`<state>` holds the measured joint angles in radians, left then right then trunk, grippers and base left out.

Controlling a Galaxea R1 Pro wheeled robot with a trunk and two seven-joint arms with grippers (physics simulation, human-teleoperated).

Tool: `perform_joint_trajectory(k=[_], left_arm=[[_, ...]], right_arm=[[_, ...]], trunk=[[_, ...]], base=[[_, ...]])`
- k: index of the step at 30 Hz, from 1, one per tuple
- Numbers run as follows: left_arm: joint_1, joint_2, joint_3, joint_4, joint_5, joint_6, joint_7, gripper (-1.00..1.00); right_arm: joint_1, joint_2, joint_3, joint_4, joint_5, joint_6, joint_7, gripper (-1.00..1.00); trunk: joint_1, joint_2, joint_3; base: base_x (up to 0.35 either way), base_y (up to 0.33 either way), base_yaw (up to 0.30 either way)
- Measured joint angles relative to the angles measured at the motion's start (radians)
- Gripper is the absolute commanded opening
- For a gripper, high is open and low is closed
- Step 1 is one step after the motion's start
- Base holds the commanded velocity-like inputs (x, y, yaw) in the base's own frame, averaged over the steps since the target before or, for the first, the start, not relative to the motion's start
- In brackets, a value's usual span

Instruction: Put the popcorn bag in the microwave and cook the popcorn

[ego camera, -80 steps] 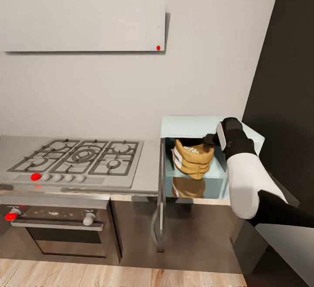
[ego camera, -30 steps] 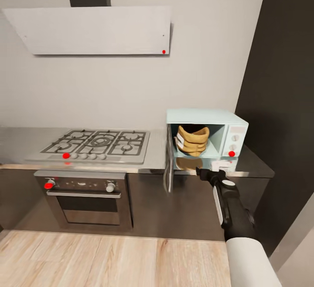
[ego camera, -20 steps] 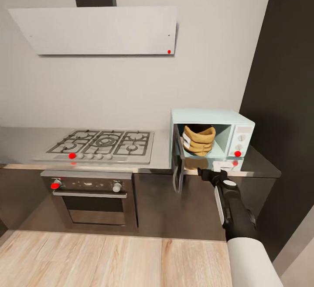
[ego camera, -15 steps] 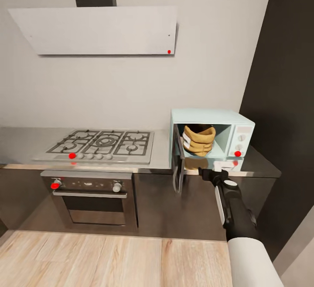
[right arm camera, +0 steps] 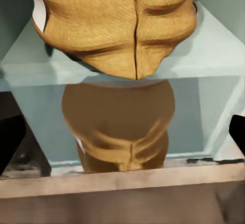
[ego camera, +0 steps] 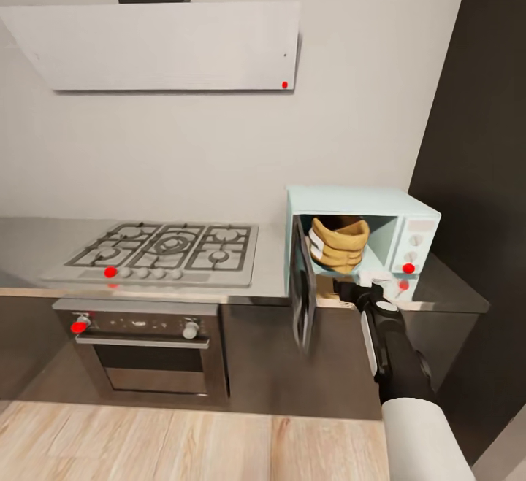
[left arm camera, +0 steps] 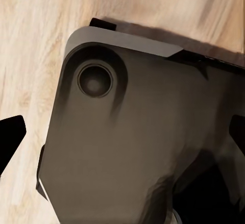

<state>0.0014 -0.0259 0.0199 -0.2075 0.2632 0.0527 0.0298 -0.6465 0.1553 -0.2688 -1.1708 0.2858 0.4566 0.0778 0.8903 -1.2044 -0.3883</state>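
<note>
The mint-blue microwave (ego camera: 409, 207) stands on the steel countertop (ego camera: 269, 276) at the right. Its dark glass door (ego camera: 303, 298) hangs open to the left. Inside stands the tan popcorn bag (ego camera: 337, 244), upright, and the right wrist view has it close up (right arm camera: 117, 25) with its reflection in the shiny surface below. My right gripper (ego camera: 356, 291) is just outside the cavity, below the bag, open and holding nothing. The left gripper (left arm camera: 122, 137) is open too, its dark fingertips (left arm camera: 10, 140) wide apart over my own grey base.
A gas hob (ego camera: 157, 247) lies left of the microwave, with a built-in oven (ego camera: 142, 353) beneath and a hood (ego camera: 161, 47) above. A tall dark cabinet (ego camera: 482, 138) closes the right side. The wooden floor (ego camera: 146, 444) runs in front.
My right gripper has let go of the bag and come back out of the microwave; the bag stays inside. The camera has pulled back, then shifted a little.
</note>
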Motion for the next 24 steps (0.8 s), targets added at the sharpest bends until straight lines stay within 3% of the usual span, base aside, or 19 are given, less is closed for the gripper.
perform_joint_trajectory(k=[10, 13, 24], left_arm=[[0.000, 0.000, 0.000, 0.000, 0.000, 0.000, 0.001, 1.00], [0.000, 0.000, 0.000, 0.000, 0.000, 0.000, 0.001, 1.00], [0.000, -0.001, 0.001, -0.001, 0.000, 0.000, 0.005, 1.00]], right_arm=[[0.000, -0.002, -0.006, 0.000, -0.001, -0.007, -0.005, 1.00], [0.000, -0.003, -0.036, 0.000, 0.000, -0.008, -0.014, 1.00], [0.000, -0.003, -0.048, -0.001, 0.000, -0.009, -0.017, 1.00]], trunk=[[0.000, 0.000, 0.000], [0.000, 0.000, 0.000], [0.000, 0.000, 0.000]], base=[[0.299, 0.000, 0.000], [0.269, 0.000, 0.000], [0.073, 0.000, 0.000]])
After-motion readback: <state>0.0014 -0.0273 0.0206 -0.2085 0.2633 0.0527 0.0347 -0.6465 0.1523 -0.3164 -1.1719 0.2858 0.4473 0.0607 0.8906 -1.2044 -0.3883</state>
